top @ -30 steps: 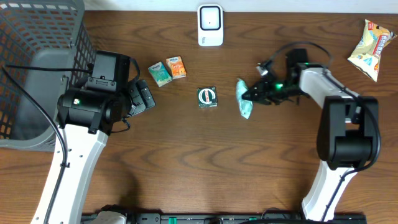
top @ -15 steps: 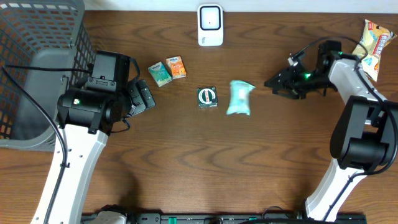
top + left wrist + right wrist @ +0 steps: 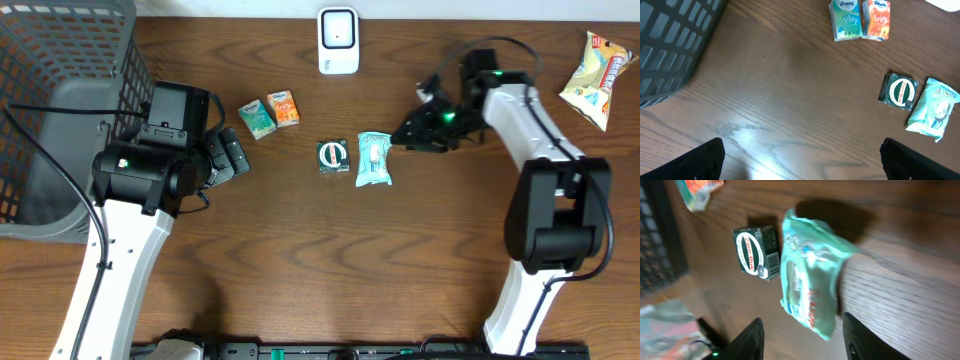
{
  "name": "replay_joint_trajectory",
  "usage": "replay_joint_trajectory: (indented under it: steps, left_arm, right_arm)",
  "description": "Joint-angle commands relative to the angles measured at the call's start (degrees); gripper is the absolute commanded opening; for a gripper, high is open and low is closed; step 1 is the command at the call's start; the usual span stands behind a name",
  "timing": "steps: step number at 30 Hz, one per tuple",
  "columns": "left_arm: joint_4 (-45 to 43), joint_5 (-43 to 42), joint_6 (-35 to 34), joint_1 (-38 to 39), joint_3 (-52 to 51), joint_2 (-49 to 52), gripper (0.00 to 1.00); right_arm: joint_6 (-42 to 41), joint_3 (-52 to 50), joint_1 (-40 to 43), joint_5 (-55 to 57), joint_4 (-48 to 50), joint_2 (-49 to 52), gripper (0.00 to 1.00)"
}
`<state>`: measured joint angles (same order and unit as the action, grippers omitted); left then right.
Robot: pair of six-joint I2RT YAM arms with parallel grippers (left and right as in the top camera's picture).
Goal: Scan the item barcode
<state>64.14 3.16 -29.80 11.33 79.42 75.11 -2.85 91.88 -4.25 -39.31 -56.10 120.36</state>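
Note:
The item, a teal wipes pack (image 3: 374, 158), lies flat on the table right beside a dark green box (image 3: 333, 156). My right gripper (image 3: 405, 137) hovers at the pack's right end, open. In the right wrist view the teal wipes pack (image 3: 810, 285) reaches down toward the gap between my right gripper's (image 3: 805, 342) black fingers (image 3: 752, 340) without being pinched. The white scanner (image 3: 338, 40) stands at the table's back edge. My left gripper (image 3: 232, 155) stays open over bare wood at the left (image 3: 805, 165), holding nothing.
A grey basket (image 3: 60, 110) fills the far left. Two small tissue packs, teal (image 3: 258, 118) and orange (image 3: 284, 108), lie left of the scanner. A snack bag (image 3: 598, 65) sits at the back right corner.
The right gripper let go of the wipes pack, which dropped flat, drew back to the right, then returned left to the pack. The pack now lies closer to the green box. The left arm stayed still.

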Motion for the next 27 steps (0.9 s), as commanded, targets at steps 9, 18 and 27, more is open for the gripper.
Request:
replay_joint_trajectory:
  steps: [9, 18, 27]
  left_arm:
    - [0.2, 0.5, -0.1, -0.2, 0.2, -0.2, 0.98]
    - [0.2, 0.5, -0.1, -0.2, 0.2, -0.2, 0.98]
    - [0.2, 0.5, -0.1, -0.2, 0.2, -0.2, 0.97]
  right_arm:
    - [-2.5, 1.7, -9.9, 19.9, -0.2, -2.1, 0.63]
    - [-2.9, 5.9, -10.1, 19.3, -5.1, -4.1, 0.66]
    - [-2.9, 5.9, -10.5, 16.2, -5.4, -4.8, 0.58]
